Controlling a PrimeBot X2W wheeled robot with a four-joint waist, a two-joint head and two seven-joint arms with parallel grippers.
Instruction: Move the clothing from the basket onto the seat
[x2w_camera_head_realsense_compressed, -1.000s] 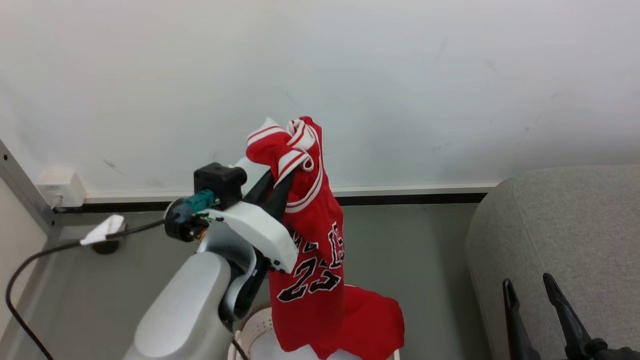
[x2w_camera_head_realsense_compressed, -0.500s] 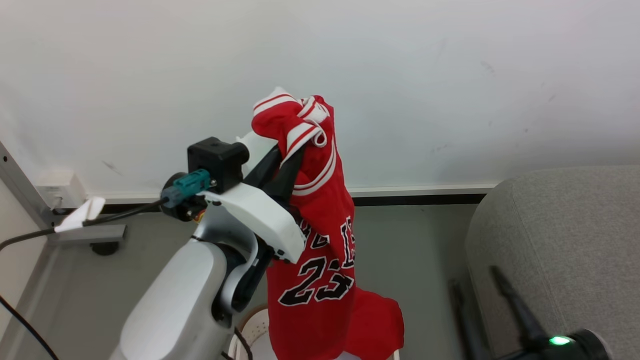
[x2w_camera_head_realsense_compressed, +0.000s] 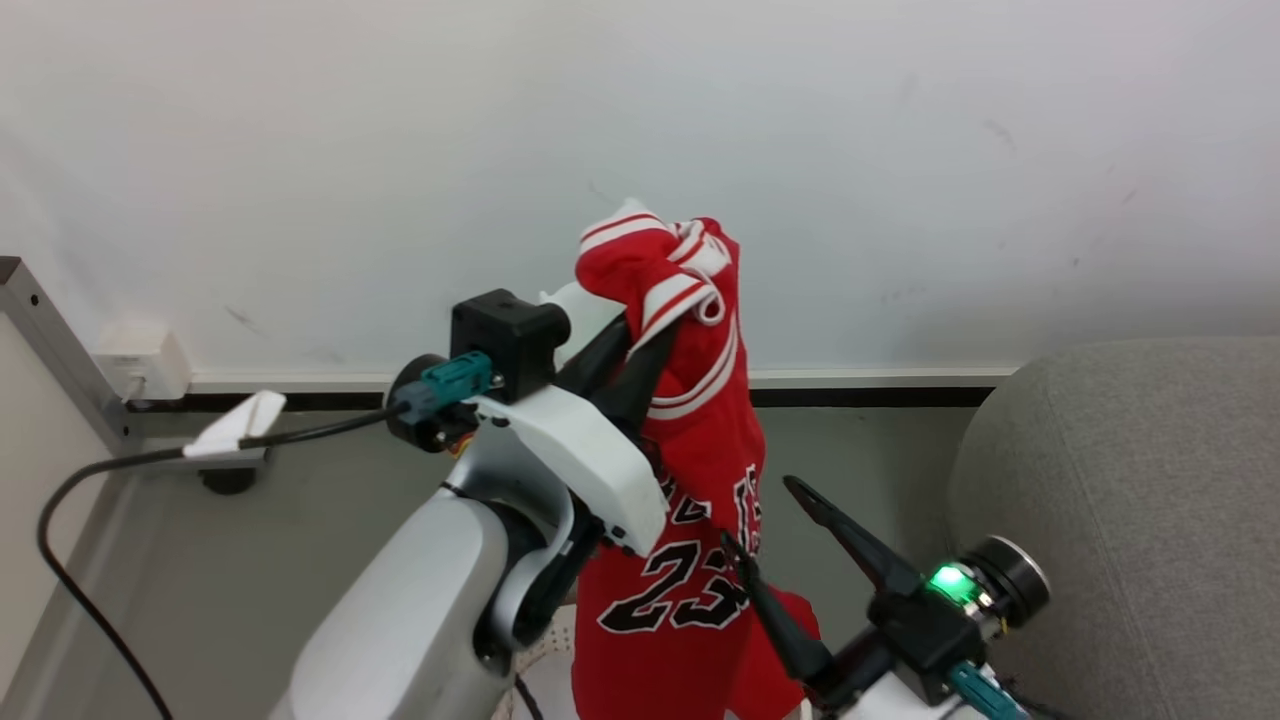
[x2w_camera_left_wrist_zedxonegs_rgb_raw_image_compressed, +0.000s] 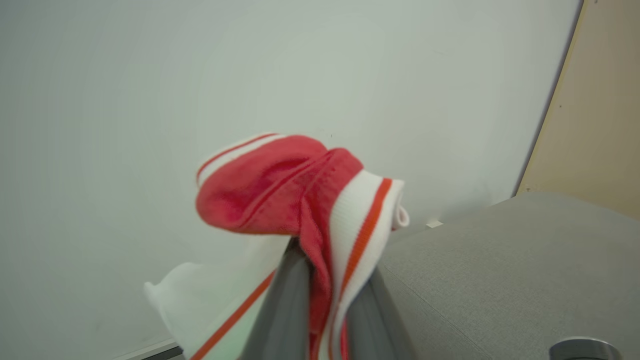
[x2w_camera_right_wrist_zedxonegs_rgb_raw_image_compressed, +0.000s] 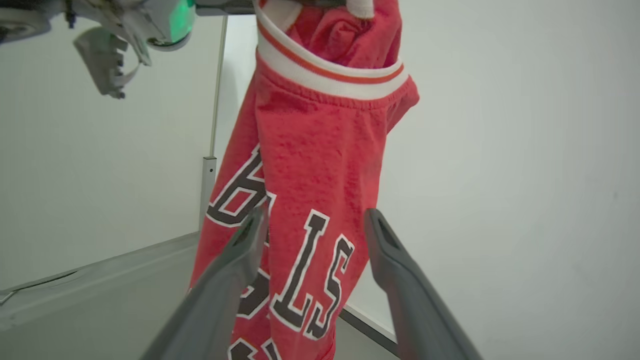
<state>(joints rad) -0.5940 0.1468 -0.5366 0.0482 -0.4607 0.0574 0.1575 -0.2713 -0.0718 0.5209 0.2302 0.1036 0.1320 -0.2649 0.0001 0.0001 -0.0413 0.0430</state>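
The clothing (x2w_camera_head_realsense_compressed: 700, 450), a red jersey with white stripe trim and black-and-white lettering, hangs in the air from my left gripper (x2w_camera_head_realsense_compressed: 640, 345), which is shut on its bunched top. In the left wrist view the striped fabric (x2w_camera_left_wrist_zedxonegs_rgb_raw_image_compressed: 300, 195) is pinched between the fingers of that gripper (x2w_camera_left_wrist_zedxonegs_rgb_raw_image_compressed: 325, 280). My right gripper (x2w_camera_head_realsense_compressed: 765, 520) stands open beside the jersey's lower part. In the right wrist view the lettered cloth (x2w_camera_right_wrist_zedxonegs_rgb_raw_image_compressed: 310, 165) hangs just beyond the spread gripper (x2w_camera_right_wrist_zedxonegs_rgb_raw_image_compressed: 316, 217). A bit of the perforated basket (x2w_camera_head_realsense_compressed: 545, 650) shows under the jersey. The grey seat (x2w_camera_head_realsense_compressed: 1130, 500) lies at the right.
A white wall rises close behind, with a dark skirting strip (x2w_camera_head_realsense_compressed: 880, 395) along the grey floor (x2w_camera_head_realsense_compressed: 300, 520). A black cable (x2w_camera_head_realsense_compressed: 100, 470) with a white tag runs from my left wrist. A metal post (x2w_camera_head_realsense_compressed: 60, 350) and a wall socket (x2w_camera_head_realsense_compressed: 140, 365) stand at the left.
My right gripper has risen from the lower right and swung left to the hanging jersey, still open. The left gripper keeps its hold on the jersey. The head view has shifted slightly.
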